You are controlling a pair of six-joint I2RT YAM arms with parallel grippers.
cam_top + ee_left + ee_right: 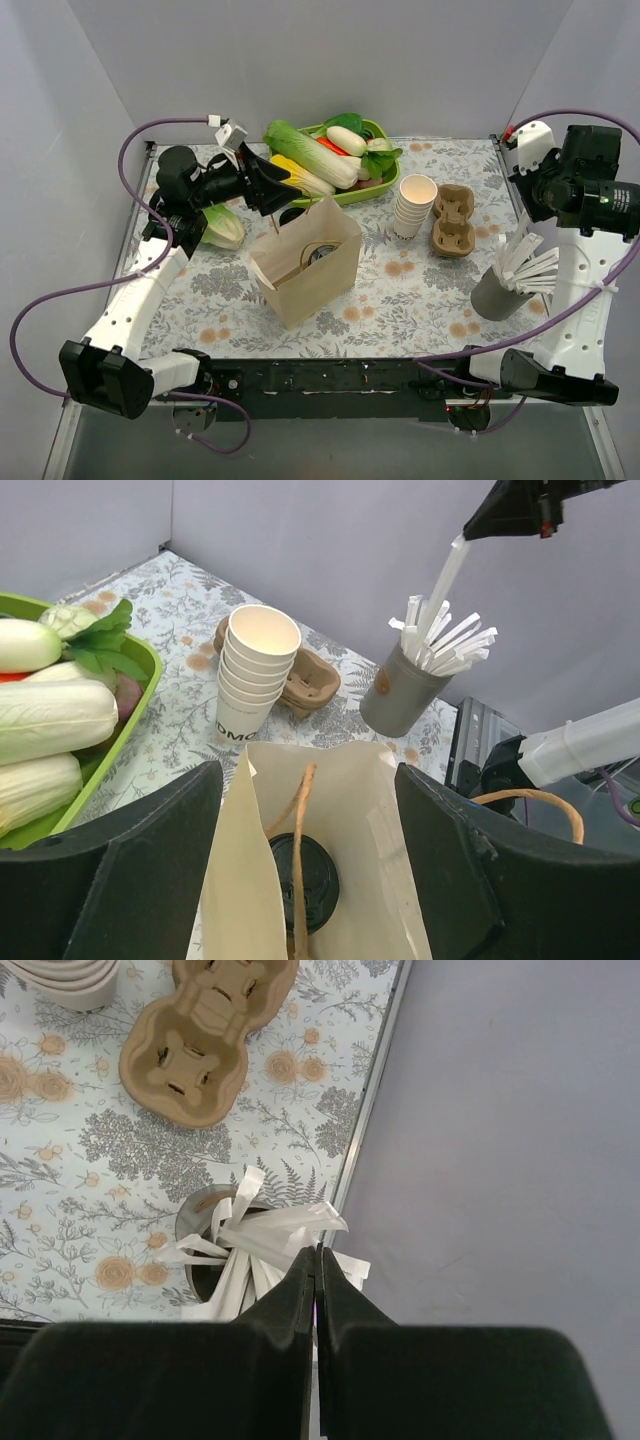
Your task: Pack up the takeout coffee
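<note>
The takeout coffee stands inside an open tan paper bag (318, 285); only its black lid (312, 882) shows, also in the top view (322, 253). My left gripper (308, 772) is open and empty, its jaws spread wide just above the bag's (360, 810) mouth, at the bag's far left edge in the top view (283, 195). My right gripper (317, 1252) is shut on a white wrapped straw (446, 578) and holds it up above the grey straw holder (205, 1222).
A stack of lidless cream cups (415, 205) and a brown cup carrier (452, 220) stand right of the bag. A green tray (378, 130) of vegetables is behind it, and a cabbage (224, 228) lies at the left. The straw holder (495, 292) is at the right edge.
</note>
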